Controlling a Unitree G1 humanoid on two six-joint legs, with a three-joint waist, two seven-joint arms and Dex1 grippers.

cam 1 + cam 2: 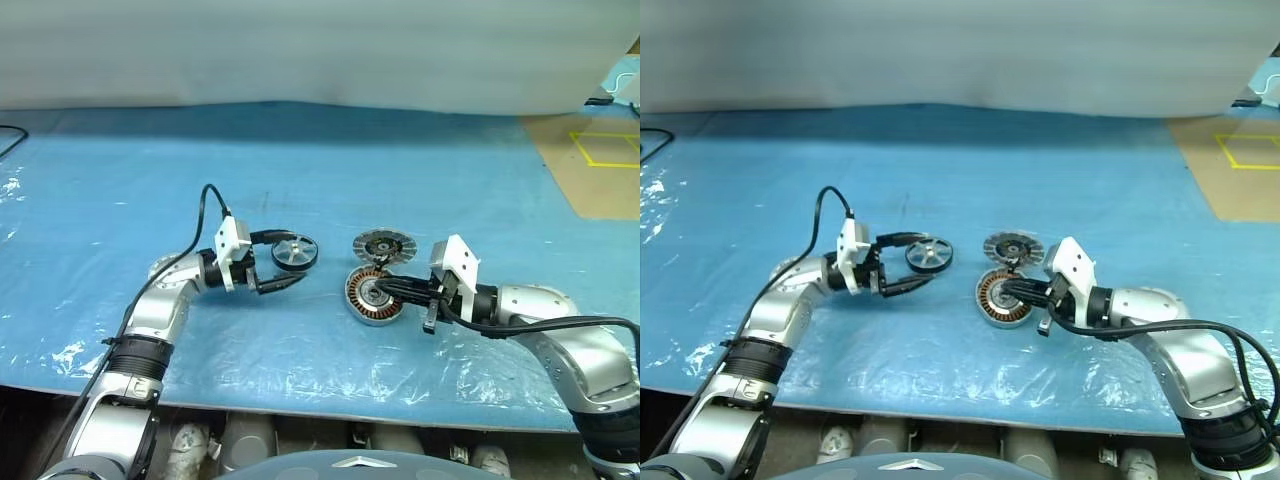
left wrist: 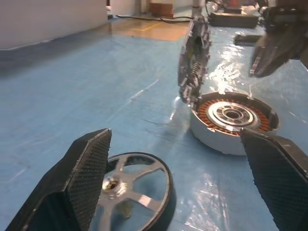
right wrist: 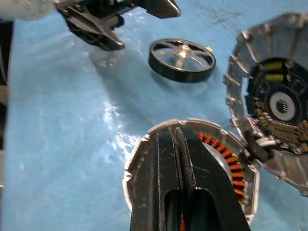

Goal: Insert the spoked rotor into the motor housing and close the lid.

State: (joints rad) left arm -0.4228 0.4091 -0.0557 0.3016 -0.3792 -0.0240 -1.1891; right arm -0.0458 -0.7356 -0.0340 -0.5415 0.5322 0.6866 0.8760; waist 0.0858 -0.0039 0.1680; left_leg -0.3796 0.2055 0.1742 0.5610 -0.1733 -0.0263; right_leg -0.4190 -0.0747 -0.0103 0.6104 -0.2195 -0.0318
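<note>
On the blue plastic sheet point(image 1: 120, 180) that covers the work surface, I see all three parts grouped near the middle. My left gripper point(image 1: 292, 265) reaches in level from the left with its jaws spread wide and holding nothing; the spoked rotor point(image 1: 295, 252) lies flat on the sheet between its two fingers, and from the left wrist view I cannot tell whether either finger pad point(image 2: 89, 173) touches the rim. Well to the right of the rotor sits the motor housing point(image 1: 372, 296), lying flat with its copper windings and silver hub facing up. The lid point(image 1: 384, 245) stands tilted on edge just beyond the housing, on its far side, hinged or leaning against its rim with the dark inner face turned toward the housing. My right gripper point(image 1: 385, 289) comes in from the right with its jaws clenched together, gripping nothing, and its fingertips lie over the top of the housing, covering part of the winding ring in the right wrist view.
</note>
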